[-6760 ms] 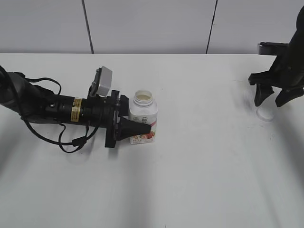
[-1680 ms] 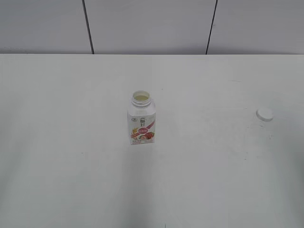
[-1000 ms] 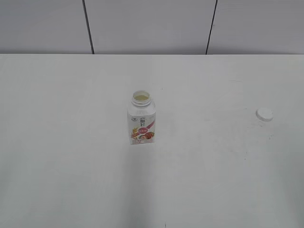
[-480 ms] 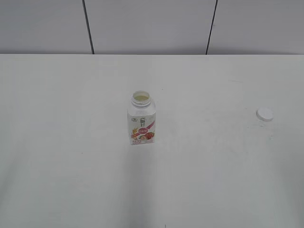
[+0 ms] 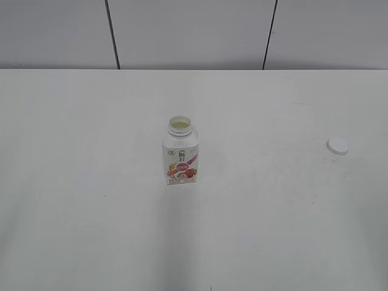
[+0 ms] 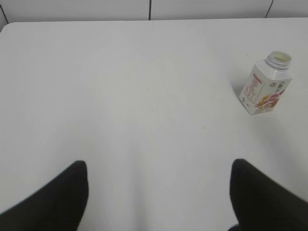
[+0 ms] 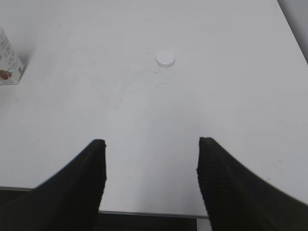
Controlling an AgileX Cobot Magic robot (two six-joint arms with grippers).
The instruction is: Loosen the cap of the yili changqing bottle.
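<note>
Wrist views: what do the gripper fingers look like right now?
Only the fingers show. Left gripper: two matte black, blunt, rounded fingers. Right gripper: same matte black, with broad tapering fingers. No cables, markings or arm links visible; neither arm appears in the exterior view.

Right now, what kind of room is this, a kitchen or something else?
Probably a robot test bench, not a kitchen: a bare white table against plain grey wall panels, holding only an open drink bottle and its cap lying apart.
</note>
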